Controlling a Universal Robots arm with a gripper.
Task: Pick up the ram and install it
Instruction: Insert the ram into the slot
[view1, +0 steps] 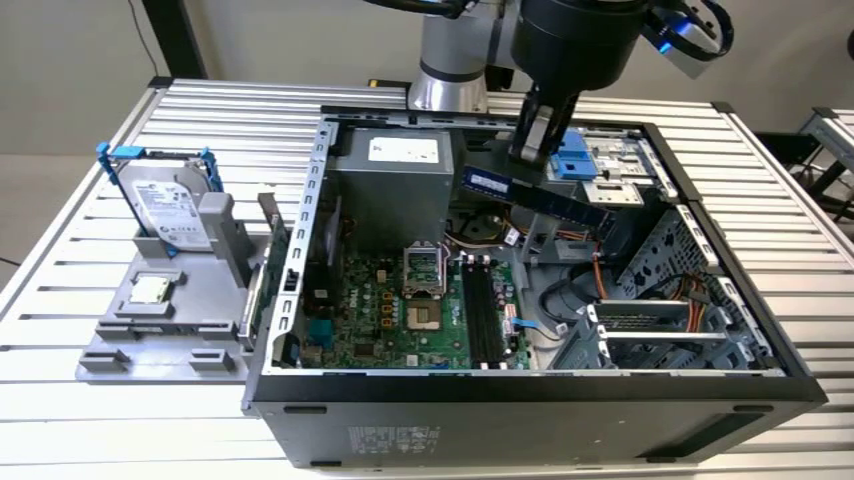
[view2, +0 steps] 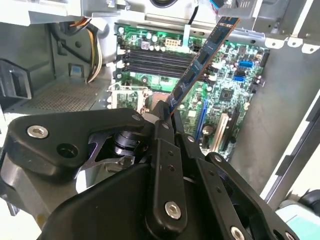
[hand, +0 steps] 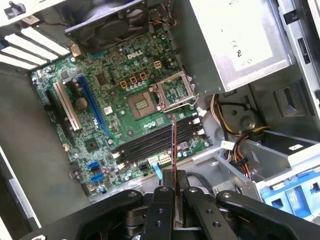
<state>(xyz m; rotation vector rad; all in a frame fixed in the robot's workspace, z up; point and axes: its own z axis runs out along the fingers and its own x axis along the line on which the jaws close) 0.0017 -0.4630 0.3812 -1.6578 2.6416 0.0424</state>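
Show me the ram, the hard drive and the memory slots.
ram (view2: 204, 57): second wrist view, middle of the stick.
hard drive (view1: 171, 205): exterior view, its label.
memory slots (hand: 150, 142): first wrist view, middle of the row.

1 ram (view1: 550, 201), 1 hard drive (view1: 171, 205)

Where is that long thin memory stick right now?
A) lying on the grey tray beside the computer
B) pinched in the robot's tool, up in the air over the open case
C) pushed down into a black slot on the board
B: the ram is clamped in the tool, held above the motherboard and apart from its black slots.
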